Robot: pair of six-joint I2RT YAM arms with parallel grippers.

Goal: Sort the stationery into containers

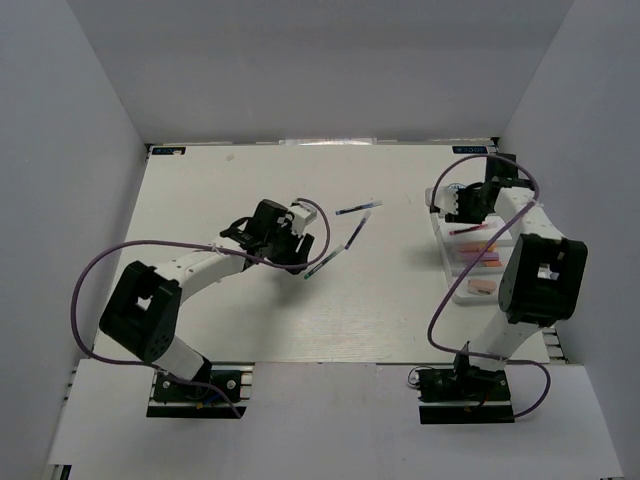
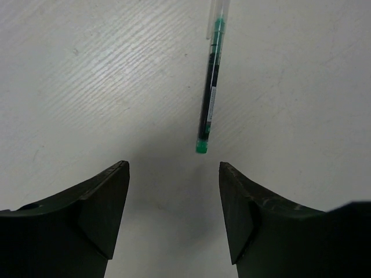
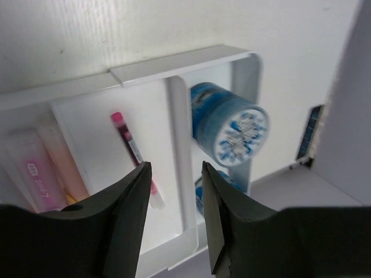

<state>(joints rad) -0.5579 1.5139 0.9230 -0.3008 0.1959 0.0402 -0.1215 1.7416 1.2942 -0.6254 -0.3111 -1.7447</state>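
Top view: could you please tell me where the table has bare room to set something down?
Bare on the table: the far-left corner beyond the left arm, the near strip between both bases, and the gap between the pens and the tray. Crowded: the tray, under the right arm.

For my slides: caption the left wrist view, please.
Open left claw poised just short of a green-tipped pen on the white table.

Bare table [image 2: 87, 87] lies on both sides of the green pen [image 2: 210, 98], so the left gripper [image 2: 174, 168], its jaws apart, has room around it. At the right of the table, the right gripper [image 3: 174, 168] hangs over the white tray [image 3: 179, 63]. A divider wall [image 3: 179, 145] stands under its gap, and a blue roll [image 3: 229, 124], perhaps tape, fills the compartment just beside that wall.
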